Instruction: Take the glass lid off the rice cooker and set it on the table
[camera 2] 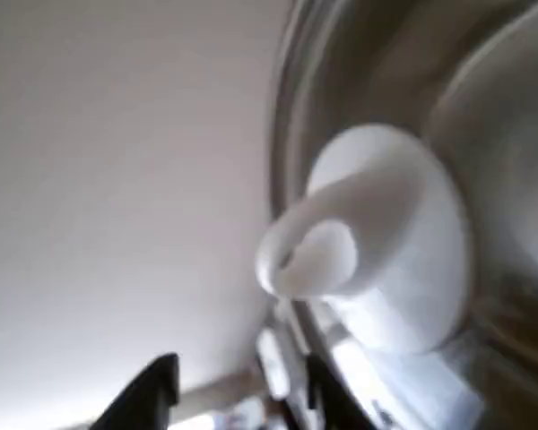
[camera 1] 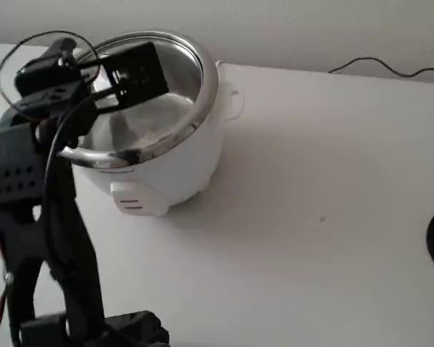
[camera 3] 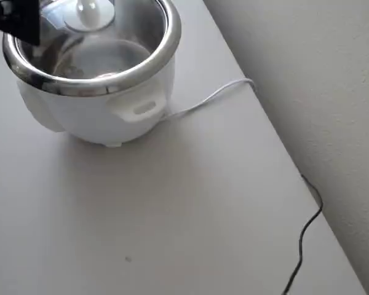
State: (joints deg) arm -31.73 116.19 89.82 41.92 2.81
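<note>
The round clear glass lid (camera 3: pixel 92 37) with its thin metal rim sat on the squat white rice cooker (camera 1: pixel 166 155), its white round knob (camera 2: pixel 368 242) close before the wrist camera. The black two-finger gripper (camera 1: pixel 134 72) hung over the cooker's mouth, above the lid. In the wrist view two dark fingertips (camera 2: pixel 148 394) stood apart below the knob with nothing between them; the jaws looked part open and held nothing.

The likely risk was a poor bite: the knob was smooth and rounded, and jaws closing off-centre or only on its edge could slip, letting the glass drop back onto the shiny steel rim (camera 3: pixel 154 61) or tilt and slide off. A skewed lift could also drag the light-looking cooker along.

The glass itself was hard to make out, showing mainly as reflections over the steel pot. A red-marked switch panel (camera 1: pixel 132 204) faced away from the wall. Beside the cooker, the plain white table (camera 1: pixel 311 238) lay open for setting down; a thin white cord (camera 3: pixel 209 98) trailed from the cooker toward the wall.
</note>
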